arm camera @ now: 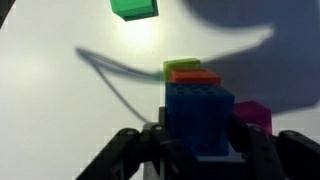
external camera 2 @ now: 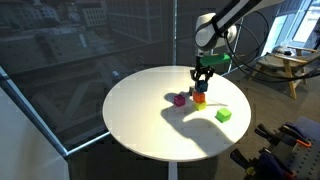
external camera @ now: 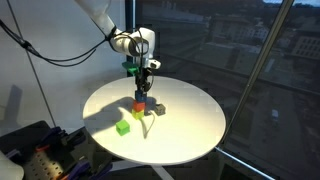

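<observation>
Blue block [arm camera: 200, 108] fills the bottom of the wrist view, pinched by the gripper [arm camera: 200, 145], whose two dark fingers [arm camera: 140, 155] press on its left and right faces. Directly beyond it sits the orange block [arm camera: 192, 75], the landmark for everything else. A yellow-green block [arm camera: 180, 64] peeps out at the far edge of the orange block, touching it, and seems to lie beneath it. A magenta block [arm camera: 256, 115] stands just beside the orange block, to the right in that view. A green cube [arm camera: 133, 8] lies well apart from the orange block, toward the top edge. All of them rest on the round white table [arm camera: 50, 100].

In both exterior views the gripper [external camera: 147, 88] hangs straight down over the orange block [external camera 2: 199, 98], with the green cube [external camera 2: 223, 115] off on its own. I cannot tell whether the blue block's underside touches the orange block or hovers just above it.

The work in hand looks like seating the blue block on the orange block. Doing it well, I judge, calls for squaring the blue block's edges with those of the orange block and descending straight and slowly. The fingers should part only once the block bears fully. A sideways nudge could topple the small stack or knock the magenta block beside it.
</observation>
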Controlling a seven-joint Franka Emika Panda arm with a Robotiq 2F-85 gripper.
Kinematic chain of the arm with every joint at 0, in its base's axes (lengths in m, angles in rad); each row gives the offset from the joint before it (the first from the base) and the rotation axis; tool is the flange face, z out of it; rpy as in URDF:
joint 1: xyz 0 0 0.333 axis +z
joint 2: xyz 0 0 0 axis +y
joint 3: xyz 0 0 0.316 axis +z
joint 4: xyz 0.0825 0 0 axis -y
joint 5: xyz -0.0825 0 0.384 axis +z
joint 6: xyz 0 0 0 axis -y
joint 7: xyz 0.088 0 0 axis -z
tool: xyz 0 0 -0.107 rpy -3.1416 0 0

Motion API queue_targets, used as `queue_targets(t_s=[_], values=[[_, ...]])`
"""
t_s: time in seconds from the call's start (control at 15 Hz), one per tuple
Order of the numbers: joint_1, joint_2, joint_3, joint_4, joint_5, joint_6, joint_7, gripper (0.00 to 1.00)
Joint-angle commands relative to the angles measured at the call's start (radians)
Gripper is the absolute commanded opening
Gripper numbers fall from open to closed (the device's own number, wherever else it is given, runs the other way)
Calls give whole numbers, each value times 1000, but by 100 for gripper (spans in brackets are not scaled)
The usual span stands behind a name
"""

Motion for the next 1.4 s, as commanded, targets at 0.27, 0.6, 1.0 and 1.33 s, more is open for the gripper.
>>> queue_targets(t_s=[0.27, 0.6, 1.0, 1.33], values=[[4, 16, -4, 27, 0, -29, 18, 31], [4, 19, -6, 28, 0, -29, 21, 80], [4, 18, -5, 27, 1, -31, 21, 100], [2, 5, -6, 23, 3, -34, 20, 100]])
